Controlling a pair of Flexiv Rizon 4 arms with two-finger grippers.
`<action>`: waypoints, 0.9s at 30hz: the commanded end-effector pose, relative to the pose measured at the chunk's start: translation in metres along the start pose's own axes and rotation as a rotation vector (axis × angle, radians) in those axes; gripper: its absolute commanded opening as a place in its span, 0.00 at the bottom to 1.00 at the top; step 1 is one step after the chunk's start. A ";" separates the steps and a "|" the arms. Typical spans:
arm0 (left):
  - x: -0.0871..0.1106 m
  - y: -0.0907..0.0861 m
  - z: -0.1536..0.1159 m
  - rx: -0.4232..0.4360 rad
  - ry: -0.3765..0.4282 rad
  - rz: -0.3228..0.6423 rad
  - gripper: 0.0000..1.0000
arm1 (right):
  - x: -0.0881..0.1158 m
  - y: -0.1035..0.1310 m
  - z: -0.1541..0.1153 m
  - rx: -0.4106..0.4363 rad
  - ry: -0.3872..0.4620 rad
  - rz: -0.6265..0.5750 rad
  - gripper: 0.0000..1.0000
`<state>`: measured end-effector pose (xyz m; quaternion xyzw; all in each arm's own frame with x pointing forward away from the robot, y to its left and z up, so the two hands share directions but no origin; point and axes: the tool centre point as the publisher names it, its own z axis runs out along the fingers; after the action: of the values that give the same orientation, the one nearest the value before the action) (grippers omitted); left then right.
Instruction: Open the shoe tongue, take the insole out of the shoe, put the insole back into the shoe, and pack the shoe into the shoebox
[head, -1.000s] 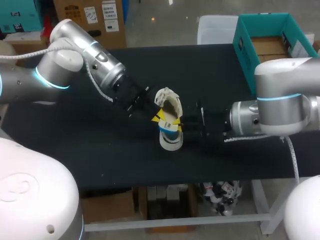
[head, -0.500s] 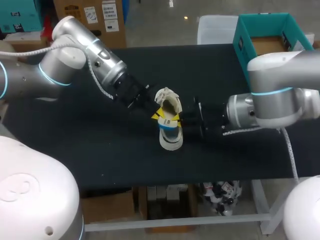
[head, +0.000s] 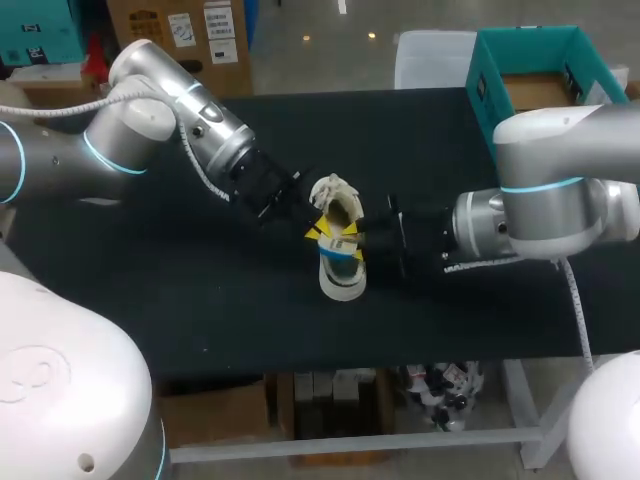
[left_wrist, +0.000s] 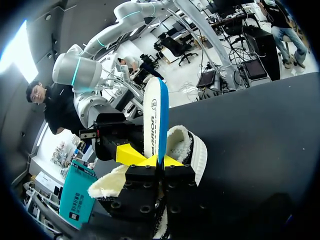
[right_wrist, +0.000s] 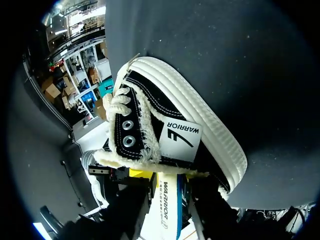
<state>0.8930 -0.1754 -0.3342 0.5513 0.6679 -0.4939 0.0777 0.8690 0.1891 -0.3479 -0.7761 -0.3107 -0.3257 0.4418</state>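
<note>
one shoe (right_wrist: 170, 130), one insole (left_wrist: 156, 117), one teal shoebox (head: 490, 108), one left hand (left_wrist: 159, 161), one right hand (head: 362, 240)

Right gripper (head: 364, 243) closer to shoe (head: 340, 283).

Black shoe (right_wrist: 150, 107) with cream fleecy lining and white sole, white-and-blue insole (left_wrist: 156, 117), teal shoebox (head: 488, 95), black table (head: 180, 290)

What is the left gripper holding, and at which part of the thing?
The left gripper holds the insole by the end nearest the gripper, one fingertip on each flat face.
</note>
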 end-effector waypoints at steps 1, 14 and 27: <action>0.001 0.001 0.001 0.002 -0.005 0.002 0.00 | -0.002 -0.022 -0.014 -0.040 0.019 -0.013 0.44; 0.002 -0.007 0.003 -0.004 -0.014 0.004 0.00 | -0.006 -0.029 -0.007 0.004 0.035 -0.032 0.00; 0.000 -0.026 -0.003 0.005 -0.021 0.037 0.16 | -0.008 -0.021 -0.003 0.001 0.033 -0.015 0.00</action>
<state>0.8767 -0.1712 -0.3214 0.5594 0.6531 -0.5025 0.0889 0.8461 0.1916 -0.3405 -0.7693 -0.3096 -0.3406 0.4431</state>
